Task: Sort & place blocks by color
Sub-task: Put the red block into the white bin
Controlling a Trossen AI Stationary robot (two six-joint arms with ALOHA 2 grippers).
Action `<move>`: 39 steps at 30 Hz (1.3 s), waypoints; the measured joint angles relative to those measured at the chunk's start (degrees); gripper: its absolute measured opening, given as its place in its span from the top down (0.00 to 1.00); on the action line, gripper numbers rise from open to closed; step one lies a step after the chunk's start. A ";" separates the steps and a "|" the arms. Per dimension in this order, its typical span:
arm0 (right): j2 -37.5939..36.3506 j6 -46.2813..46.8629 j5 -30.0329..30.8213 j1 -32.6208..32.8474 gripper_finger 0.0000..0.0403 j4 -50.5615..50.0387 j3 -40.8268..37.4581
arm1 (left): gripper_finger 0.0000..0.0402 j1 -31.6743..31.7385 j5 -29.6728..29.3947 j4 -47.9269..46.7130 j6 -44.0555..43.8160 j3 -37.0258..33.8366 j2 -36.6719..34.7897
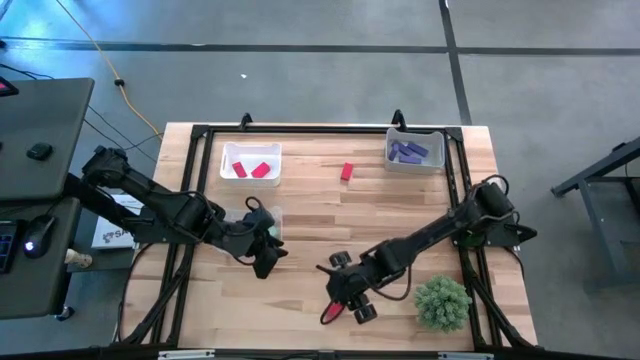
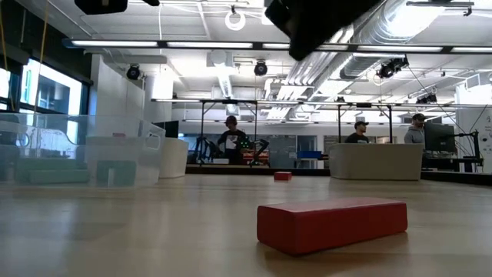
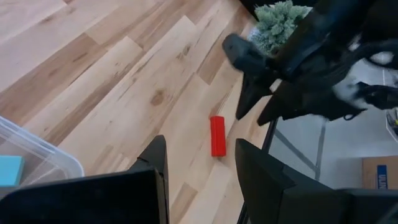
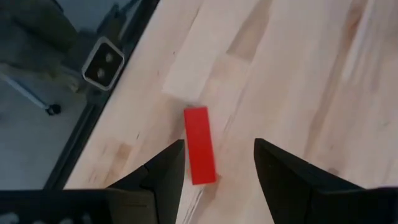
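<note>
A red bar block [image 4: 200, 145] lies flat on the table near its front edge, also seen in the high view [image 1: 329, 314] and the low view [image 2: 330, 223]. My right gripper [image 4: 217, 171] hangs open well above it, touching nothing. My left gripper [image 1: 265, 262] is open and holds nothing, and stands at the near side of a clear bin [image 1: 268, 222] holding teal blocks. A second red block [image 1: 347, 171] rests on the table farther back. Red blocks lie in a white bin [image 1: 250, 162]. Purple blocks lie in another bin [image 1: 414, 150].
A green spiky plant ball [image 1: 442, 302] sits at the front right, close to my right arm. A black frame [image 1: 300, 130] runs around the table's edges. Bare wood lies between the bins and the front edge. People stand in the room beyond the table.
</note>
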 joint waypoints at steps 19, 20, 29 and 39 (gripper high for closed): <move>10.18 -0.03 1.51 2.03 0.55 -0.45 0.00 | 0.75 -0.04 0.00 -0.01 0.47 0.00 0.00; 10.53 -0.02 1.46 2.17 0.55 -0.49 0.00 | 0.75 -0.04 0.00 -0.01 0.49 0.00 0.00; 13.29 -0.01 3.52 3.66 0.55 -0.37 0.02 | 0.75 -0.04 0.00 -0.01 0.60 0.00 0.00; 13.79 1.46 4.18 3.92 0.73 0.63 0.15 | 0.75 -0.04 0.00 -0.02 1.47 0.00 0.00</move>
